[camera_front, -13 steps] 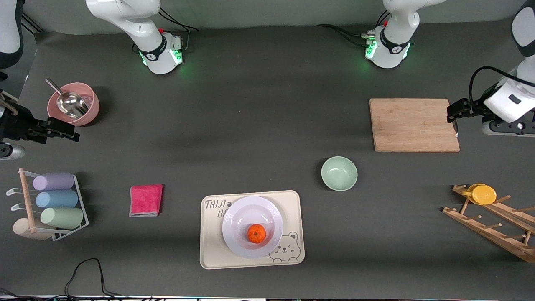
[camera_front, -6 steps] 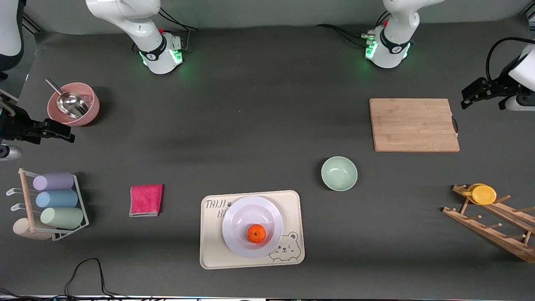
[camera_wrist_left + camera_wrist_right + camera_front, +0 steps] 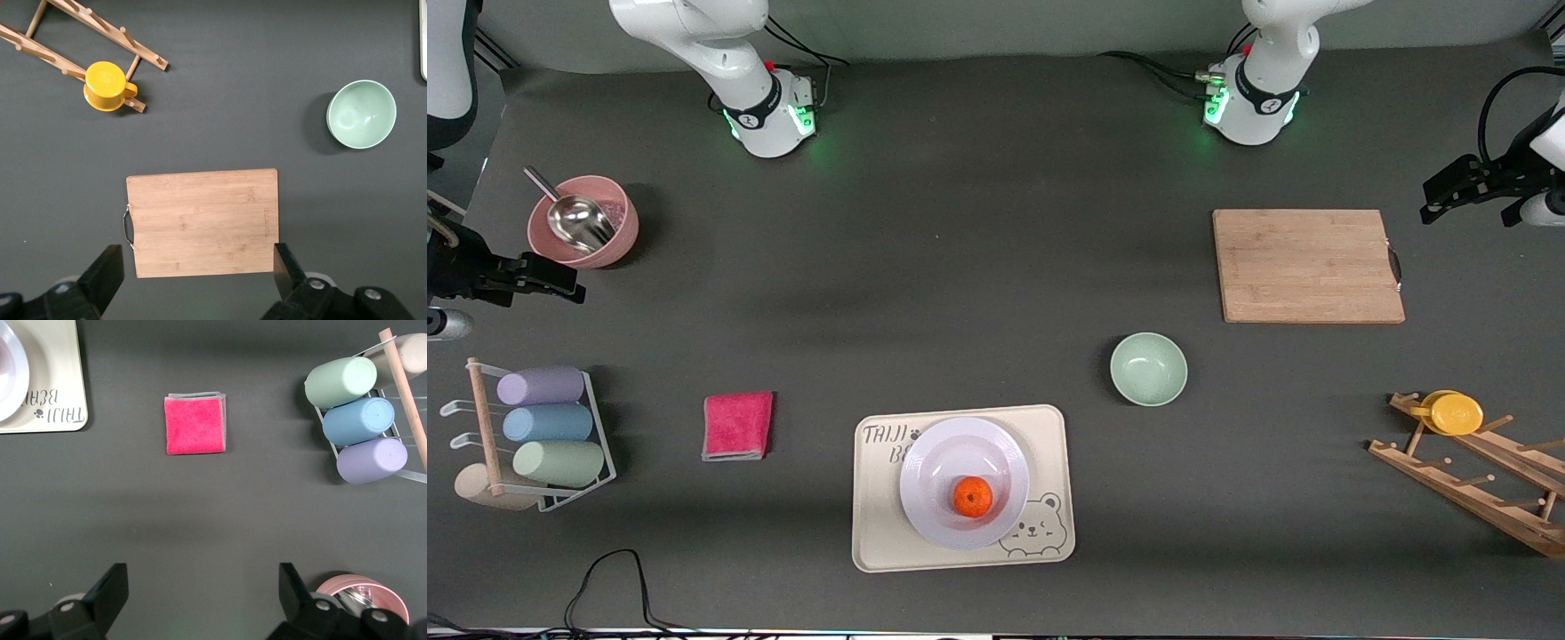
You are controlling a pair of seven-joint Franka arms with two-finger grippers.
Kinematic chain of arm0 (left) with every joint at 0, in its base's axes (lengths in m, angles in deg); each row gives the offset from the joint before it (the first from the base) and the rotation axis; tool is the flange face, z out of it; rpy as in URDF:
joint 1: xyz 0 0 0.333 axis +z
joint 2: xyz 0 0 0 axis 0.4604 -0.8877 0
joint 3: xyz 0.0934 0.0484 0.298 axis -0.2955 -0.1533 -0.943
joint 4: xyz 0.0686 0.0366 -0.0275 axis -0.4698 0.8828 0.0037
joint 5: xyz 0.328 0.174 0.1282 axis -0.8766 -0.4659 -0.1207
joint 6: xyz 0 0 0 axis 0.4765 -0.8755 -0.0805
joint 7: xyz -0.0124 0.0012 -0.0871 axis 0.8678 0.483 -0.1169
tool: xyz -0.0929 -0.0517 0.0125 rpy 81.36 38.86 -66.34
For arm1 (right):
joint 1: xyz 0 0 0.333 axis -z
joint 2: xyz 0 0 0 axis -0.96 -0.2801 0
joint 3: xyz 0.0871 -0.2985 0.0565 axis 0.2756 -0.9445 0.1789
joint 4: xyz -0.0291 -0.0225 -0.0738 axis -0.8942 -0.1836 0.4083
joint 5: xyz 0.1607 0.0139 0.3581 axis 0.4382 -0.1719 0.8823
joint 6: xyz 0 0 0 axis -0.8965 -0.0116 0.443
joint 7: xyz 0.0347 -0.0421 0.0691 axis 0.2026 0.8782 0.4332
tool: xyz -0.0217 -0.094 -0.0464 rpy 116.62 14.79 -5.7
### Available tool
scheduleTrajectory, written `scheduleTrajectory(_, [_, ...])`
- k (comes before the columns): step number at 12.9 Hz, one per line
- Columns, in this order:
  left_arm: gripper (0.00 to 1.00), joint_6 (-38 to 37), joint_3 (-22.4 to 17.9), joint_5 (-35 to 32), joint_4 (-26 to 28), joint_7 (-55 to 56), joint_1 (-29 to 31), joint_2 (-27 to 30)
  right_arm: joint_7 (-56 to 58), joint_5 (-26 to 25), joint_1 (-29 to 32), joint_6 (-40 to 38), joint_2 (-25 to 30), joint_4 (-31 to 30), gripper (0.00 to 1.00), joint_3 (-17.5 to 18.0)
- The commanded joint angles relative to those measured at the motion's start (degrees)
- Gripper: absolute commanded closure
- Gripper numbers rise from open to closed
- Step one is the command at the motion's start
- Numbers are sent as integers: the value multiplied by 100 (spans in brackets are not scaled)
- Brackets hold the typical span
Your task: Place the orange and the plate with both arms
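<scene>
The orange [image 3: 972,497] lies on the pale lavender plate [image 3: 930,462], which stands on the beige bear-print tray [image 3: 880,533] near the front camera. The plate's edge [image 3: 8,377] and the tray [image 3: 57,393] also show in the right wrist view; the orange does not show in either wrist view. My left gripper [image 3: 1430,203] is open and empty in the air at the left arm's end of the table, high over the cutting board's edge [image 3: 198,267]. My right gripper [image 3: 574,283] is open and empty beside the pink bowl, over bare table [image 3: 201,587].
A wooden cutting board [image 3: 1307,265] and a mint-green bowl [image 3: 1148,368] lie toward the left arm's end. A wooden rack with a yellow mug [image 3: 1456,413] stands there too. A pink cloth [image 3: 737,425], a cup rack [image 3: 543,427] and a pink bowl with a scoop [image 3: 618,233] are toward the right arm's end.
My left gripper has pulled away from the cutting board toward the table's end. My right gripper has hardly moved. The orange and the plate have not moved.
</scene>
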Motion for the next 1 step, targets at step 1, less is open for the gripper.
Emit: scheduleTrajectory(1, [0, -153, 4, 89, -117, -141, 44, 53, -187, -149, -53, -22, 98, -60, 0, -6])
